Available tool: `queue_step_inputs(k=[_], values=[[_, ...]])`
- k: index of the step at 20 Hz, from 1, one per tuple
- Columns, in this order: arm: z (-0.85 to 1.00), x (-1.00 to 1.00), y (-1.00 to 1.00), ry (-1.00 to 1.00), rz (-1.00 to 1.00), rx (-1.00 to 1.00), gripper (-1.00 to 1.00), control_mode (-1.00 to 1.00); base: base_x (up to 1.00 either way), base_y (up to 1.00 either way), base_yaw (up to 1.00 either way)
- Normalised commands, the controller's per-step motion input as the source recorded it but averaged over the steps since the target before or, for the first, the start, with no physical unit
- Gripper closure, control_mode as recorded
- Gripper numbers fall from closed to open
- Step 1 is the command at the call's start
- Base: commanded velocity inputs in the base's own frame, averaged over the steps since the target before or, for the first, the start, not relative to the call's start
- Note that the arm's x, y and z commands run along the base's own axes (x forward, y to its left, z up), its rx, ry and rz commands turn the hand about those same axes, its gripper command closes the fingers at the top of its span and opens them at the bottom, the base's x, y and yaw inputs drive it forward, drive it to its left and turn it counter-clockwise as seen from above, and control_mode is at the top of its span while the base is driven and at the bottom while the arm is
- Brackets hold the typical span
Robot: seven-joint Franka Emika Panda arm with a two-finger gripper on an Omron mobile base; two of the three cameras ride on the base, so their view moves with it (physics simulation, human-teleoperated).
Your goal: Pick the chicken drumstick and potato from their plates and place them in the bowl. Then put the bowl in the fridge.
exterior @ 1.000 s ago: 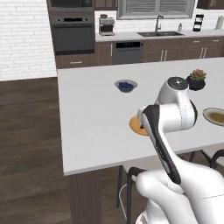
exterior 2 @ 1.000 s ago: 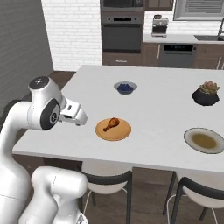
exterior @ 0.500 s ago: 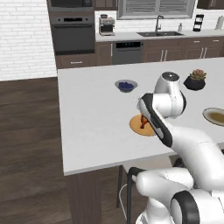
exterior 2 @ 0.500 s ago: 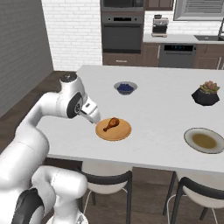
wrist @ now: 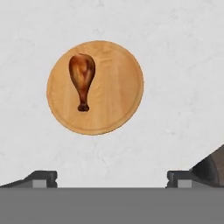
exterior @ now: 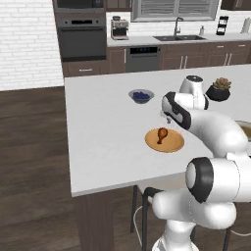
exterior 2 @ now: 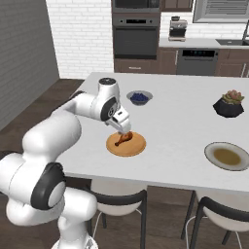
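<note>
Progress: nothing moved yet; small orange-brown cooked chicken drumstick [wrist: 82,78] lies on the flat round wooden plate [wrist: 118,87]; potato, bowl and fridge steps all remain.
End effector [wrist: 111,177]: spread wide, empty, above the edge of the wooden plate.
Drumstick: glossy, fat end tapering to bone.
Second plate [exterior 2: 226,156]: pale-rimmed, tan centre, apparently holding brownish liquid.

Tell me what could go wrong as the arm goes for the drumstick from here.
1. The chicken drumstick sits off-centre on the wooden plate, left of the midline between the open end effector tips in the hand view; a straight descent may miss it.
2. It tapers to a thin bone end, so a grip there could slip.
3. The plate lies loose on the counter; a low touch might push it.
</note>
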Motion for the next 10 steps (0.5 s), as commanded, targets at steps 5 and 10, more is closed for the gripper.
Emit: queue_step_inputs(k=[5, 10], values=[[-0.31, 0.61, 0.0, 0.03, 0.01, 0.0, -1.0, -1.0, 0.0, 0.0, 0.0], [-0.55, 0.23, 0.03, 0.08, 0.0, 0.0, -1.0, -1.0, 0.0, 0.0, 0.0]])
